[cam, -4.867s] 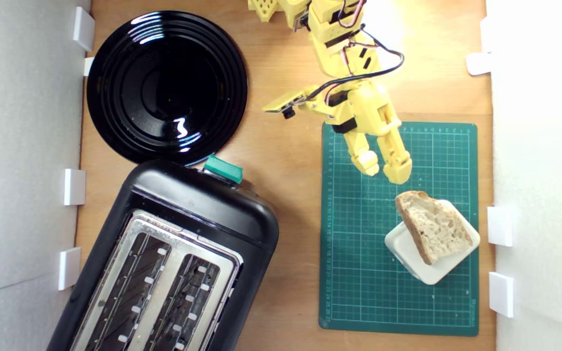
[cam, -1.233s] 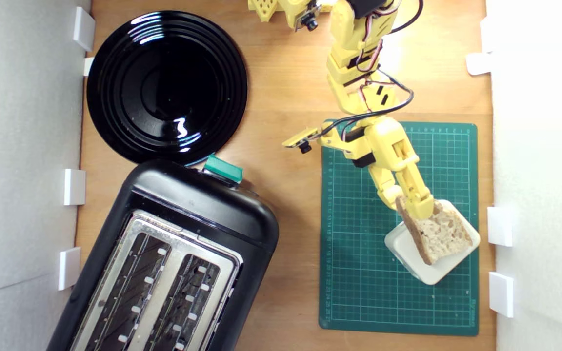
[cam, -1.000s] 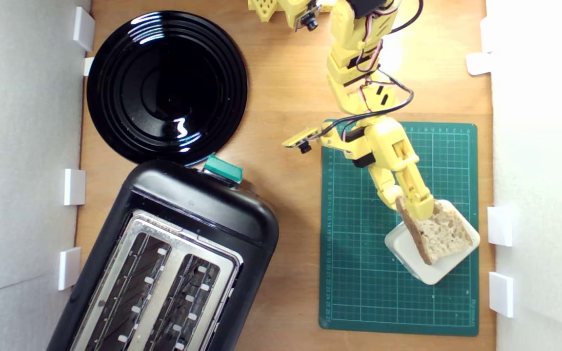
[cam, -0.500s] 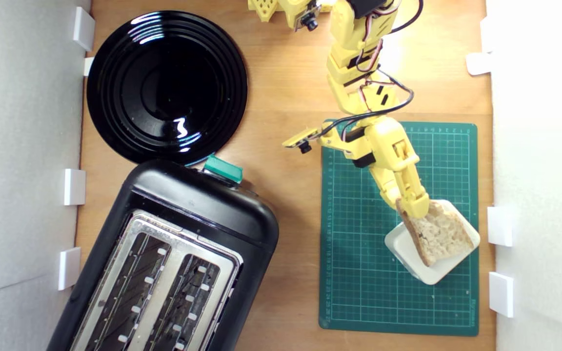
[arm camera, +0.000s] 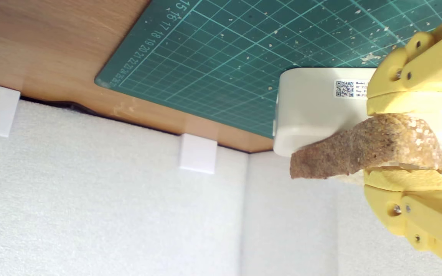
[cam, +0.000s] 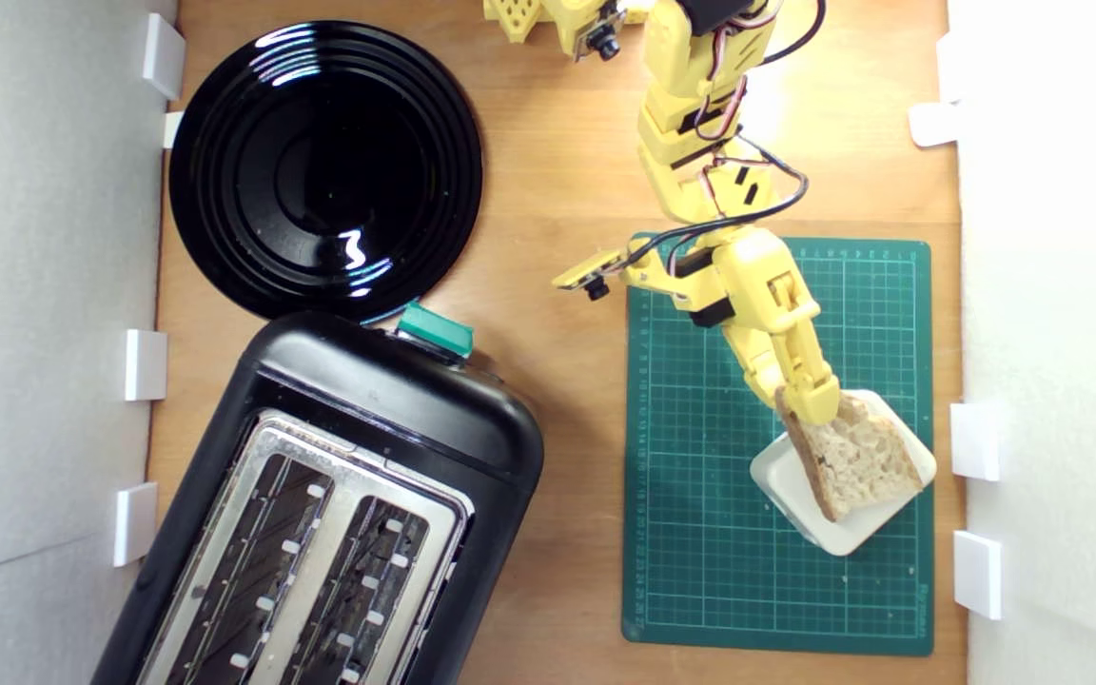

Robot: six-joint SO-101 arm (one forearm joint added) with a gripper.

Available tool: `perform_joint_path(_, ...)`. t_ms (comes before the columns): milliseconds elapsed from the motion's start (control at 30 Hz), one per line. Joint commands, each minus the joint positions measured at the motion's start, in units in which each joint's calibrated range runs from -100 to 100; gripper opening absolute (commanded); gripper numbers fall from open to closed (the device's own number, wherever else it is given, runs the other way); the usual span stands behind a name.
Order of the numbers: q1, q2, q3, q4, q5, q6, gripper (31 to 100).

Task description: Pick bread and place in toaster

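Exterior view coverage is dominated by the toaster (cam: pixel 320 514), which fills the lower left of the frame and is set at a slant on the wooden table (cam: pixel 557 171); its two long slots are turned upward and left uncovered, so that a slice can be lowered in from above. A round black plate (cam: pixel 324 171) is laid in the upper left, just beside the toaster's green lever knob (cam: pixel 435 330), and is not involved. A green cutting mat (cam: pixel 700 533) is spread over the right half of the frame, seemingly as a marked pick-up area. Near its right edge a white block (cam: pixel 800 504) is placed, and the bread (cam: pixel 857 457) is propped on it, raised off the mat so that a finger can be passed underneath. The yellow arm is stretched down from the top centre, and the gripper (cam: pixel 810 404) is clamped on the crusty upper-left end of the slice. In the wrist view the bread (arm camera: pixel 366 147) is seen pinched between the two yellow fingers (arm camera: pixel 405 103), crust outward, with the white block (arm camera: pixel 313 107) right behind it. Whether the slice is lifted clear of the block cannot be told. The toaster lies well apart, across the frame.
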State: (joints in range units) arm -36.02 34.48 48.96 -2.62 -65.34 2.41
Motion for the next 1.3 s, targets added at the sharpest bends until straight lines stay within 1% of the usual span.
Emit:
perform_joint_path(0,-0.1,-0.5,-2.0,0.0,-1.6,-0.1,65.4)
perform_joint_path(100,-0.1,-0.5,-1.8,0.0,-1.6,-0.1,59.0)
perform_joint_path(167,-0.1,-0.5,-1.7,0.0,-1.6,-0.1,56.7)
perform_joint_path(400,-0.1,-0.9,-1.5,0.0,-1.6,-0.2,56.7)
perform_joint_path(500,-0.1,-1.7,-1.4,-0.8,-1.6,-0.2,56.7)
perform_joint_path(900,0.6,-11.8,-0.7,-1.1,-0.6,0.3,56.7)
perform_joint_path(1033,1.3,-17.8,-0.8,-1.0,8.7,2.4,56.7)
perform_joint_path(1067,1.7,-21.6,-0.8,-1.0,15.8,4.1,56.7)
perform_joint_path(1200,3.9,-30.2,-1.0,-0.6,31.2,6.9,56.1)
perform_joint_path(1267,5.1,-34.2,-1.1,-0.8,37.0,7.5,56.1)
